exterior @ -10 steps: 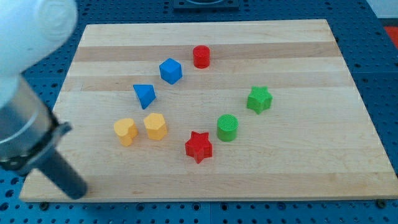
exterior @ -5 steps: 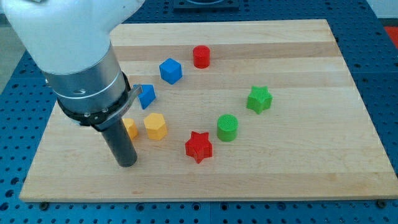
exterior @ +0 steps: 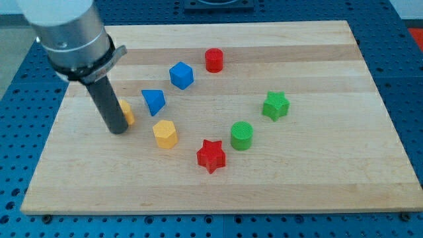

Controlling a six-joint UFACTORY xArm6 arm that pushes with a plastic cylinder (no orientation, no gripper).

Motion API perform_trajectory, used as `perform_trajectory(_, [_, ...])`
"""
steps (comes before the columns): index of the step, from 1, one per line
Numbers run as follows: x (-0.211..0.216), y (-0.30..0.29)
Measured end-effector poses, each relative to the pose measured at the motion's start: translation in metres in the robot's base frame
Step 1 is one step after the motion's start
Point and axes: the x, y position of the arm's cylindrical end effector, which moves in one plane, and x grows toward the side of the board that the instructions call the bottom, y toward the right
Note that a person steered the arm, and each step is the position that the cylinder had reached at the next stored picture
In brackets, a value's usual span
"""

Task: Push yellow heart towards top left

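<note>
Tip point(exterior: 117, 129) touching yellow heart point(exterior: 126, 112) on its left side, heart mostly hidden behind rod, just left of blue triangular block point(exterior: 154, 101). No jaws on rig, so state n/a. Best to reset tip to heart's bottom-right, then drive diagonally up-left, steady, keeping push centred.

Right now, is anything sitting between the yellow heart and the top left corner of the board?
No block does. The yellow heart is partly hidden behind my rod, with my tip at its lower left edge. Toward the view's top left there is only bare board; the blue triangle block sits off to the heart's right, out of that path.
</note>
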Motion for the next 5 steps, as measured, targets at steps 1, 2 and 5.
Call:
perform_trajectory(1, [-0.043, 0.000])
perform_trajectory(2, [-0.085, 0.000])
perform_trajectory(5, [-0.157, -0.009])
